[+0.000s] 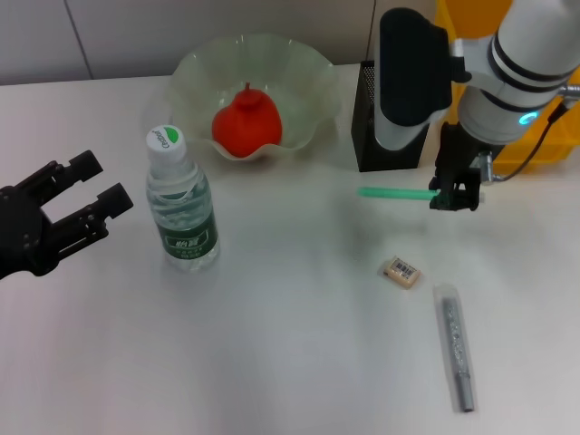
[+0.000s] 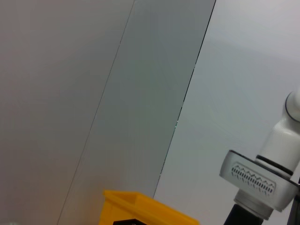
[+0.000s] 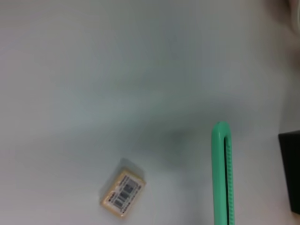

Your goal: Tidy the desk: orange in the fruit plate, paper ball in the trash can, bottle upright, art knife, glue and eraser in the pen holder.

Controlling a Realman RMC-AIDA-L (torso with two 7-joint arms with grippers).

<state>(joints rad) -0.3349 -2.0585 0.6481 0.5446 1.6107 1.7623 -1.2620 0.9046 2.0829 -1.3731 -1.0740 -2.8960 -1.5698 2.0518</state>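
Nearest object: glue [image 1: 455, 345], a grey stick lying flat on the white table [image 1: 290, 362] at the front right, untouched.
Right tool: my right tool [image 1: 450, 195] hangs above the table, clamped on one end of the green art knife [image 1: 395, 192], which sticks out level toward my left, just in front of the pen holder [image 1: 388, 118].
Eraser: eraser [image 1: 401, 271] rests on the table between the knife and the glue, near both, touching neither.
Pen holder: black mesh box behind the right tool; I cannot see inside it, as my arm covers its mouth.
Bottle: bottle [image 1: 181, 203] stands upright, cap on, left of centre.
Fruit plate: fruit plate [image 1: 254, 86] at the back holds the orange [image 1: 246, 122].
Left tool: my left tool [image 1: 77, 201] idles at the left edge, fingers spread wide, holding nothing.
Paper ball and trash can: only the can, the yellow bin at the back right, is visible to me.
Done, I judge: orange and bottle.
Left: knife into holder, then eraser and glue.
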